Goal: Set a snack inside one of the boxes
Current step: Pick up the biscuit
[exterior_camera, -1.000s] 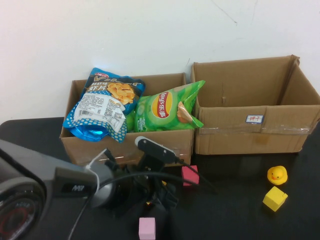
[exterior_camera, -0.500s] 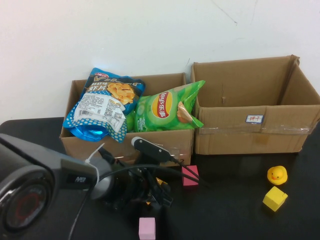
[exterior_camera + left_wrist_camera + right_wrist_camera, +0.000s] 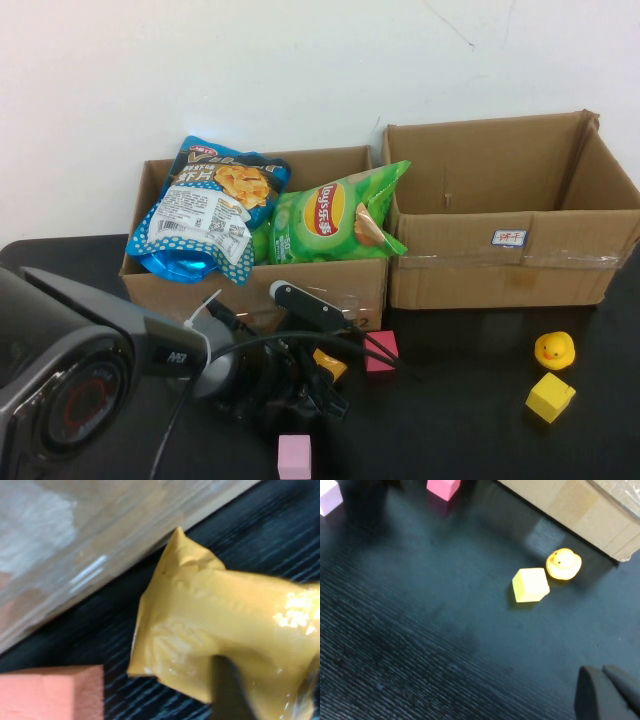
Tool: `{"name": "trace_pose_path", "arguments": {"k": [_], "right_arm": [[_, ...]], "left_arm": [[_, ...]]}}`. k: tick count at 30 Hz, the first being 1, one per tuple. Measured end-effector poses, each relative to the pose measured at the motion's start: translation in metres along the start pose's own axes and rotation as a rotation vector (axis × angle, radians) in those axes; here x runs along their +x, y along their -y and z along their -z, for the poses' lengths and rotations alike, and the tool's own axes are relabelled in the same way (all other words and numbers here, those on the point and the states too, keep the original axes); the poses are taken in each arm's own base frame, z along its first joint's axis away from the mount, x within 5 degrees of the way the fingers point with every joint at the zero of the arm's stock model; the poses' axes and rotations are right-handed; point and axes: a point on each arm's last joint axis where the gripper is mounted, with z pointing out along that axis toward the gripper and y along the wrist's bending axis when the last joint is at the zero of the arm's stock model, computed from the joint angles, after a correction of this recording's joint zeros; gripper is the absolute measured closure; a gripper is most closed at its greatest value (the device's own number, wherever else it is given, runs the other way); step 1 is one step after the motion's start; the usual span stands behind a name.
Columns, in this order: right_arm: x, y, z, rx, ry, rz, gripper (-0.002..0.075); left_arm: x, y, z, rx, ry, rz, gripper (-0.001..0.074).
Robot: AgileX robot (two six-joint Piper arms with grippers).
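Closing on the yellow snack packet [image 3: 220, 630], left gripper [image 3: 318, 385] is about to grip crinkly, light foil mid-body (slippery); right gripper [image 3: 607, 692] hangs closed, empty.

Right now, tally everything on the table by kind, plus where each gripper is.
Snack packs: 3 (blue bag, green Lay's bag, small yellow packet)
Cardboard boxes: 2
Foam cubes: 3 (magenta, pink, yellow)
Rubber duck: 1
Total: 9
Left gripper closing on yellow packet; right gripper shut, parked.
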Motion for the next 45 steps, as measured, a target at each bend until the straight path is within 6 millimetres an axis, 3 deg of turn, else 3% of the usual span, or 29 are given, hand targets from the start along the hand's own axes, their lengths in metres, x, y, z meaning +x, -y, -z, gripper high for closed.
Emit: {"name": "trace_pose_path", "arguments": {"k": [4, 7, 11, 17, 21, 24, 29, 31, 35, 45], "right_arm": [[0.0, 0.0, 0.0, 0.0, 0.0, 0.0, 0.0727], [0.0, 0.0, 0.0, 0.0, 0.0, 0.0, 0.0727], [0.0, 0.0, 0.0, 0.0, 0.001, 0.0, 0.0727], [0.0, 0.0, 0.0, 0.0, 0.001, 0.0, 0.0727], [0.0, 0.0, 0.0, 0.0, 0.001, 0.0, 0.0727], [0.0, 0.0, 0.0, 0.0, 0.001, -0.001, 0.0727], [0.0, 0.0, 0.0, 0.0, 0.001, -0.003, 0.0727], [0.0, 0.0, 0.0, 0.0, 0.001, -0.005, 0.0727], [0.0, 0.0, 0.0, 0.0, 0.0, -0.007, 0.0727], [0.0, 0.0, 0.0, 0.0, 0.0, -0.018, 0.0727]], "left_arm": [[-0.001, 0.005, 0.002, 0.054, -0.004, 0.003, 0.0582], [-0.004, 0.009, 0.007, 0.111, 0.001, 0.003, 0.0686], [-0.012, 0.013, 0.017, 0.165, 0.025, 0.01, 0.0726], [-0.026, 0.016, 0.038, 0.225, 0.069, 0.092, 0.0734], [-0.029, 0.015, 0.041, 0.213, 0.08, 0.135, 0.0729], [-0.029, 0.014, 0.04, 0.202, 0.078, 0.138, 0.0629], [-0.024, 0.009, 0.031, 0.137, 0.069, 0.112, 0.0197], [-0.022, 0.005, 0.027, 0.087, 0.071, 0.08, 0.0113], [-0.014, 0.002, 0.015, 0.036, 0.052, -0.001, 0.0055], [-0.017, 0.008, -0.005, 0.07, 0.04, -0.023, 0.0042]]}}
